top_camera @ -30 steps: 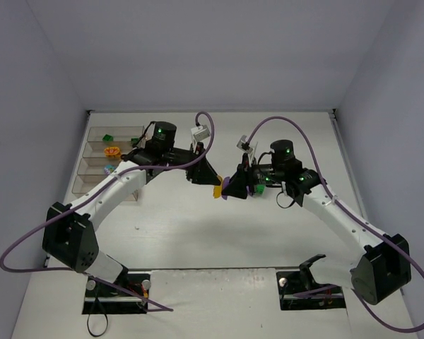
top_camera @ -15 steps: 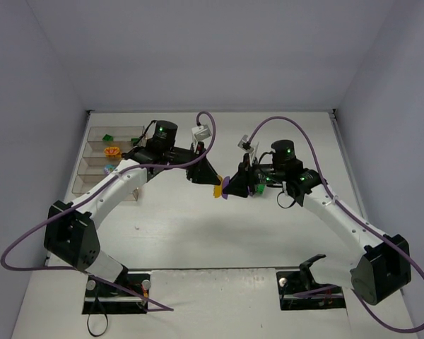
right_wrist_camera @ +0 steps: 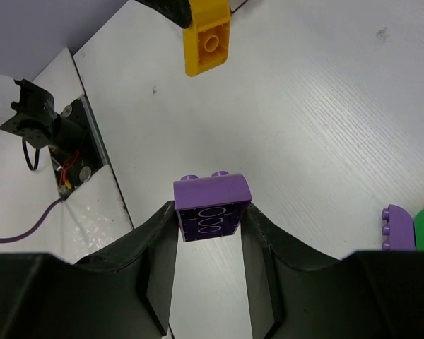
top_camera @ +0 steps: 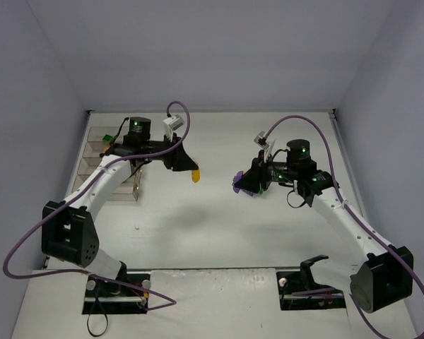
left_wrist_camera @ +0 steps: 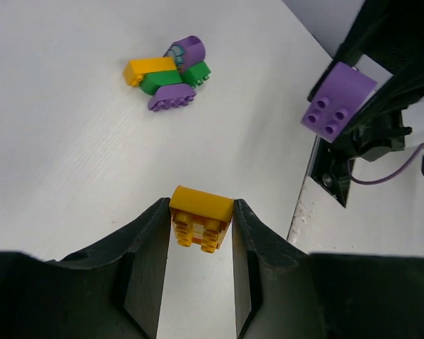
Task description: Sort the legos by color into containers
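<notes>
- table (top_camera: 198, 233): white, the biggest thing here, everything else sits on or hangs over it
- containers (top_camera: 93, 147): clear box at the far left, compartments in a row. One green brick (top_camera: 107, 138) is in the farthest compartment. The left arm (top_camera: 106, 185) crosses over part of the box, so can't tell what else is inside
- left gripper (left_wrist_camera: 199, 206): clenched on a yellow-orange brick (left_wrist_camera: 202, 224), held up off the table, just right of the containers
- right gripper (right_wrist_camera: 210, 212): clamped on a purple brick (right_wrist_camera: 212, 201), also lifted, well apart from the left one
- loose pile (left_wrist_camera: 171, 70): yellow, green, purple bricks + a rounded purple pc, all bunched & touching on the table by the right gripper
</notes>
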